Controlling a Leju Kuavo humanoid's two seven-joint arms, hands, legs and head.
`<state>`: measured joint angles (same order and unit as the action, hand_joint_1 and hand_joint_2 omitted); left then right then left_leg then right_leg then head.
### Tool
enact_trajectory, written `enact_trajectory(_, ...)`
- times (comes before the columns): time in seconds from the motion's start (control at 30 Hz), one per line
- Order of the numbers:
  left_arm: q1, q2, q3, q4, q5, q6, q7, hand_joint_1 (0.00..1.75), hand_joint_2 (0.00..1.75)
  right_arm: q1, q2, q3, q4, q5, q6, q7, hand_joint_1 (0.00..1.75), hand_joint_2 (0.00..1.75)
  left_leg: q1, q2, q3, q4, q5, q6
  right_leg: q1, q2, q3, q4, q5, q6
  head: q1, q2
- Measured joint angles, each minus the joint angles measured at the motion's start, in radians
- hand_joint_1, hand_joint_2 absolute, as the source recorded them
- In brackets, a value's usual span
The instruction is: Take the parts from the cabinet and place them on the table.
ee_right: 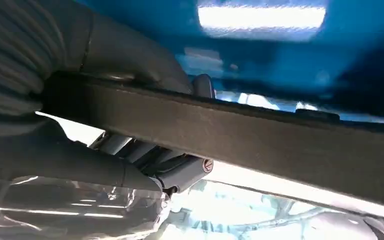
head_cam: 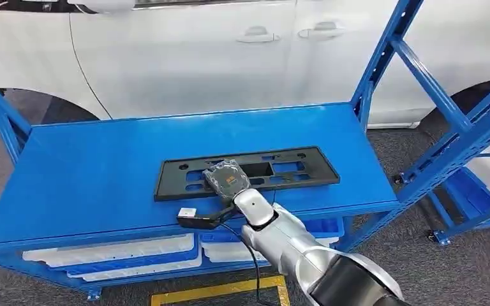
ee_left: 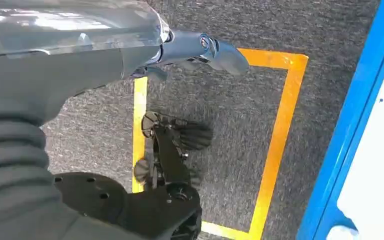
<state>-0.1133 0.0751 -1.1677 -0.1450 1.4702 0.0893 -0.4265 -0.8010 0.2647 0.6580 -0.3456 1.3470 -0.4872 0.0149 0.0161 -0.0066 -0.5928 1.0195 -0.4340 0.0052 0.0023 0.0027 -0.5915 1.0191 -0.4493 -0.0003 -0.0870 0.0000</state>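
Note:
A flat black plastic frame [head_cam: 293, 167] with several cut-outs lies on the blue shelf top [head_cam: 102, 172], near its front edge. My right hand [head_cam: 226, 177] rests over the frame's middle. The right wrist view shows the frame's edge [ee_right: 280, 145] as a dark bar running between the thumb and the fingers [ee_right: 180, 172], so the right hand [ee_right: 105, 100] grips it. My left hand [ee_left: 180, 52] hangs above the floor and holds nothing, its thumb sticking out.
A white car [head_cam: 230, 51] stands just behind the blue rack. Slanted blue uprights [head_cam: 434, 83] rise at the right. White trays [head_cam: 115, 252] sit on the level below the top. Yellow tape [ee_left: 280, 130] marks a square on the grey floor.

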Motion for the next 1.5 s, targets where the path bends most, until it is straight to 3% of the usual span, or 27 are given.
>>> enact_trajectory(0.1,0.0,0.001,-0.003,0.0,0.0,0.0,-0.007,0.0,1.75,0.0,0.0,-0.017,-0.004,-0.041,-0.049,-0.058,1.75,1.75,0.004,0.0,0.0,-0.005,0.003,-0.018,0.006,0.0,-0.005,0.001,0.004,-0.009,0.0,0.0)
enact_trajectory(0.17,-0.001,0.006,-0.003,0.0,0.0,0.002,-0.008,0.0,1.75,-0.006,-0.001,-0.039,-0.022,-0.098,-0.078,-0.13,1.75,1.75,0.007,0.002,-0.001,0.005,-0.006,-0.029,-0.005,-0.003,0.005,-0.019,0.017,-0.024,0.0,0.0)
enact_trajectory(0.2,-0.001,0.006,-0.003,0.0,0.0,0.001,-0.01,0.0,1.75,-0.01,-0.001,-0.054,-0.037,-0.147,-0.096,-0.188,1.75,1.75,0.007,0.002,-0.015,0.038,-0.032,-0.033,-0.004,-0.001,0.007,-0.023,0.018,-0.029,0.0,0.0)
enact_trajectory(0.23,-0.001,0.006,-0.003,0.0,0.001,0.001,-0.012,0.0,1.75,-0.013,-0.001,-0.073,-0.057,-0.198,-0.116,-0.249,1.75,1.75,0.007,0.002,-0.045,0.107,-0.073,-0.035,-0.003,-0.002,0.007,-0.023,0.017,-0.036,0.0,0.0)
enact_trajectory(0.3,-0.002,0.008,-0.003,0.0,0.001,0.0,-0.017,0.0,1.75,-0.007,-0.003,-0.118,-0.113,-0.336,-0.113,-0.386,1.75,1.75,0.007,0.002,-0.116,0.267,-0.142,-0.042,0.001,-0.001,0.008,-0.022,0.016,-0.037,0.0,0.0)
enact_trajectory(0.33,-0.002,0.008,-0.003,0.0,0.001,0.0,-0.022,0.0,1.75,0.004,-0.009,-0.145,-0.165,-0.433,-0.093,-0.471,1.75,1.75,0.008,0.002,-0.133,0.306,-0.147,-0.045,0.001,0.0,0.009,-0.021,0.016,-0.037,0.0,0.0)
enact_trajectory(0.4,-0.004,0.011,-0.003,0.0,0.002,0.0,-0.029,0.0,1.75,0.03,-0.029,-0.188,-0.3,-0.614,-0.024,-0.573,1.75,1.75,0.01,0.002,-0.097,0.242,-0.094,-0.049,0.0,0.0,0.013,-0.019,0.015,-0.034,0.0,0.0)
enact_trajectory(0.47,-0.01,0.016,-0.003,0.0,0.002,0.0,-0.035,0.0,1.75,0.06,-0.053,-0.22,-0.455,-0.742,0.06,-0.585,1.75,1.75,0.017,0.003,-0.003,0.069,-0.015,-0.054,-0.005,0.002,0.014,-0.007,0.008,-0.023,0.0,0.0)
enact_trajectory(0.5,-0.014,0.016,-0.003,0.0,0.002,-0.002,-0.04,0.0,1.75,0.082,-0.068,-0.231,-0.542,-0.805,0.103,-0.594,1.75,1.75,0.018,0.003,0.02,0.023,-0.03,-0.053,-0.003,0.001,0.01,0.0,0.003,-0.016,0.0,0.0)
enact_trajectory(0.53,-0.017,0.016,-0.003,0.0,0.002,-0.003,-0.045,0.0,1.75,0.11,-0.085,-0.239,-0.618,-0.868,0.14,-0.61,1.75,1.75,0.011,-0.005,0.022,0.014,-0.029,-0.031,0.003,0.003,0.005,0.008,-0.002,-0.008,0.0,0.0)
enact_trajectory(0.67,-0.015,0.016,-0.004,0.0,0.002,-0.016,-0.065,0.0,1.75,0.234,-0.131,-0.258,-0.898,-1.126,0.309,-0.678,1.75,1.75,0.012,-0.003,0.012,0.011,-0.016,0.0,-0.002,0.003,-0.004,0.009,0.002,0.013,0.0,0.0)
enact_trajectory(0.73,-0.014,0.016,-0.004,0.0,0.002,-0.021,-0.077,0.0,1.75,0.279,-0.155,-0.265,-1.033,-1.27,0.439,-0.696,1.75,1.75,0.011,-0.004,0.008,0.011,-0.015,0.008,-0.006,0.002,-0.043,0.095,-0.061,0.024,0.0,0.0)
enact_trajectory(0.8,-0.013,0.016,-0.003,0.0,0.002,-0.026,-0.085,0.0,1.75,0.326,-0.177,-0.269,-1.165,-1.412,0.596,-0.691,1.75,1.75,0.008,-0.003,0.004,0.011,-0.016,0.011,-0.009,0.002,-0.122,0.256,-0.131,0.03,0.0,0.0)
enact_trajectory(0.83,-0.011,0.017,-0.003,0.0,0.002,-0.027,-0.087,0.0,1.75,0.348,-0.184,-0.27,-1.212,-1.457,0.653,-0.69,1.75,1.75,0.007,-0.003,0.004,0.012,-0.017,0.012,-0.009,0.002,-0.148,0.306,-0.143,0.031,0.0,0.0)
enact_trajectory(0.87,-0.009,0.017,-0.003,0.0,0.002,-0.027,-0.088,0.0,1.75,0.366,-0.19,-0.27,-1.256,-1.487,0.699,-0.687,1.75,1.75,0.006,-0.003,0.005,0.012,-0.018,0.013,-0.009,0.002,-0.155,0.311,-0.129,0.029,0.0,0.0)
enact_trajectory(0.9,-0.009,0.017,-0.003,0.0,0.002,-0.027,-0.09,0.0,1.75,0.381,-0.194,-0.27,-1.304,-1.51,0.739,-0.677,1.75,1.75,0.005,-0.004,0.006,0.012,-0.019,0.013,-0.008,0.002,-0.139,0.27,-0.094,0.025,0.0,0.0)
enact_trajectory(0.97,-0.01,0.017,-0.002,0.0,0.002,-0.027,-0.096,0.0,1.75,0.407,-0.2,-0.267,-1.375,-1.535,0.794,-0.671,1.75,1.75,0.003,-0.005,0.012,0.012,-0.023,0.01,-0.005,0.002,-0.059,0.097,0.0,0.009,0.0,0.0)
enact_trajectory(1.0,-0.009,0.015,-0.002,0.0,0.002,-0.027,-0.096,0.0,1.75,0.418,-0.203,-0.261,-1.407,-1.54,0.811,-0.672,1.75,1.75,0.004,-0.006,0.013,0.011,-0.024,0.009,0.0,0.002,-0.028,0.025,0.018,-0.002,0.0,0.0)
enact_trajectory(1.13,-0.006,0.014,-0.001,0.0,0.002,-0.027,-0.085,0.0,1.75,0.469,-0.216,-0.235,-1.506,-1.541,0.852,-0.682,1.75,1.75,0.001,-0.006,0.015,0.003,-0.026,-0.014,0.008,0.001,-0.021,0.007,0.01,-0.01,0.0,0.0)
enact_trajectory(1.17,-0.006,0.017,0.0,0.0,0.002,-0.027,-0.079,0.0,1.75,0.476,-0.22,-0.226,-1.526,-1.54,0.854,-0.682,1.75,1.75,-0.005,-0.006,0.017,0.005,-0.027,-0.021,-0.003,-0.001,-0.016,-0.007,0.02,-0.019,0.0,0.0)
enact_trajectory(1.23,-0.002,0.021,0.0,0.001,0.002,-0.027,-0.069,0.0,1.75,0.48,-0.224,-0.209,-1.556,-1.54,0.862,-0.682,1.75,1.75,-0.003,0.0,-0.007,0.068,-0.088,-0.023,-0.005,-0.005,-0.013,-0.015,0.025,-0.026,0.0,0.0)
enact_trajectory(1.3,-0.001,0.021,0.001,0.001,0.002,-0.029,-0.056,0.0,1.75,0.488,-0.231,-0.193,-1.573,-1.546,0.864,-0.682,1.75,1.75,-0.001,0.0,-0.065,0.214,-0.167,-0.028,-0.003,-0.005,-0.014,-0.014,0.025,-0.028,0.0,0.0)
enact_trajectory(1.33,0.002,0.021,0.002,0.001,0.002,-0.028,-0.052,0.0,1.75,0.492,-0.235,-0.185,-1.576,-1.548,0.861,-0.682,1.75,1.75,-0.001,0.0,-0.091,0.282,-0.191,-0.031,-0.002,-0.006,-0.016,-0.012,0.026,-0.028,0.0,0.0)
enact_trajectory(1.37,0.005,0.021,0.002,0.001,0.002,-0.026,-0.047,0.0,1.75,0.494,-0.238,-0.179,-1.577,-1.551,0.858,-0.68,1.75,1.75,-0.001,0.0,-0.096,0.3,-0.187,-0.032,-0.002,-0.006,-0.019,-0.009,0.026,-0.029,0.0,0.0)
enact_trajectory(1.4,0.005,0.022,0.003,0.001,0.002,-0.024,-0.04,0.0,1.75,0.494,-0.241,-0.173,-1.58,-1.558,0.854,-0.679,1.75,1.75,0.0,0.0,-0.075,0.267,-0.16,-0.033,-0.002,-0.006,-0.022,-0.005,0.026,-0.028,0.0,0.0)
enact_trajectory(1.47,0.004,0.022,0.005,0.001,0.002,-0.016,-0.027,0.0,1.75,0.489,-0.244,-0.164,-1.586,-1.573,0.841,-0.678,1.75,1.75,0.001,0.001,0.01,0.11,-0.084,-0.031,-0.003,-0.006,-0.028,0.008,0.022,-0.027,0.0,0.0)
enact_trajectory(1.5,0.002,0.022,0.006,0.001,0.002,-0.014,-0.021,0.0,1.75,0.485,-0.245,-0.16,-1.59,-1.582,0.833,-0.674,1.75,1.75,0.003,0.003,0.051,0.03,-0.066,-0.029,-0.002,-0.006,-0.034,0.019,0.02,-0.023,0.0,0.0)
